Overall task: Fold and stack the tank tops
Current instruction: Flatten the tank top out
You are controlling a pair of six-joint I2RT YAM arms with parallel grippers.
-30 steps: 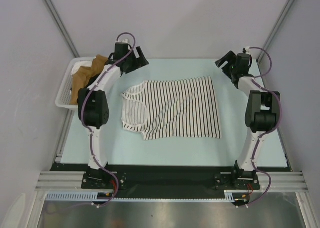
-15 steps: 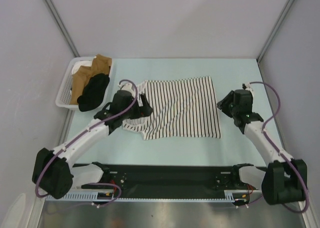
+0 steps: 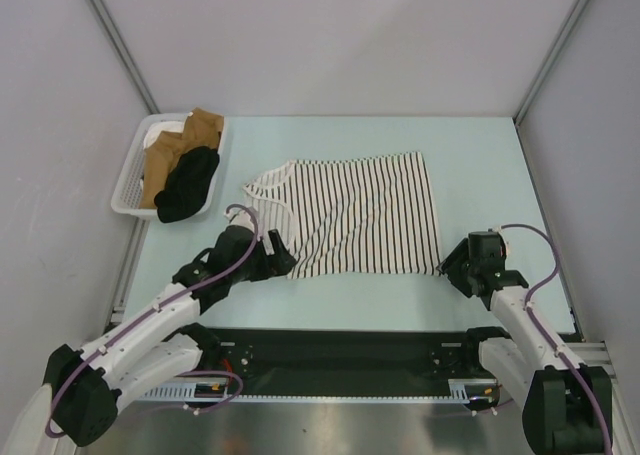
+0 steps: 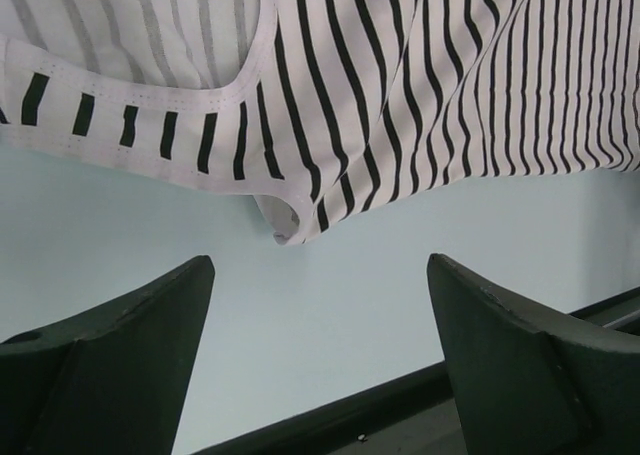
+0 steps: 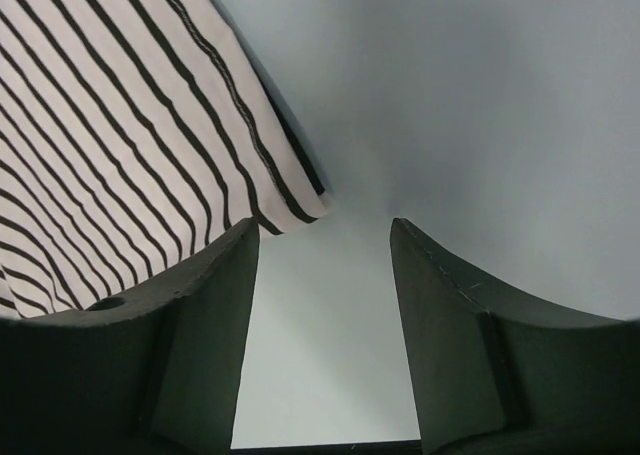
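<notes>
Both arms have swung back from the far side of the bench to its near edge. The left end effector now sits low, just at the near left corner of the striped tank top, opened wide and holding nothing. The right end effector is at the near right corner, only part open and empty. The top lies flat and has not moved. I think they are ready to pinch both corners for the 1st fold. Farther back, the black tank top waits in the basket.
</notes>
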